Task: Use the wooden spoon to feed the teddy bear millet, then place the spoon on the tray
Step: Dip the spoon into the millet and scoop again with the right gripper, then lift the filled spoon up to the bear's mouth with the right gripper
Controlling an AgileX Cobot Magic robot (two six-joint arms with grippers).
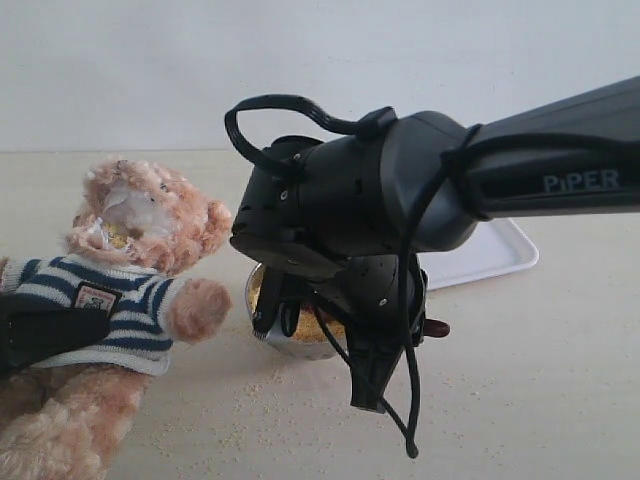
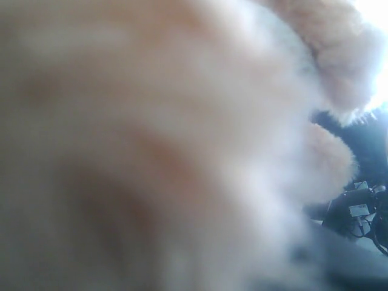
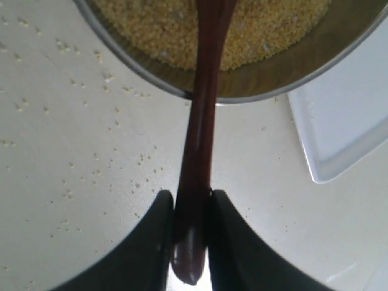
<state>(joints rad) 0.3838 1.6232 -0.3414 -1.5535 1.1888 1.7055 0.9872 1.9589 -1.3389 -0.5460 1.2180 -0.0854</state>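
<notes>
The teddy bear (image 1: 140,260) sits propped at the left in its striped shirt, with yellow grains on its muzzle. My left gripper (image 1: 45,335) is clamped across its torso; the left wrist view shows mostly blurred fur (image 2: 151,139). My right gripper (image 3: 191,197) is shut on the handle of the wooden spoon (image 3: 203,121), whose front end reaches over the rim of the metal bowl (image 3: 139,76) into the millet (image 3: 151,30). In the exterior view the right arm hides most of the bowl (image 1: 262,325); the spoon's handle end (image 1: 437,328) pokes out on its right. The white tray (image 1: 490,255) lies behind.
Loose millet grains (image 1: 250,390) are scattered on the pale table in front of the bowl. A corner of the tray (image 3: 345,121) lies close beside the bowl. The right arm's black cable (image 1: 408,400) hangs down near the table.
</notes>
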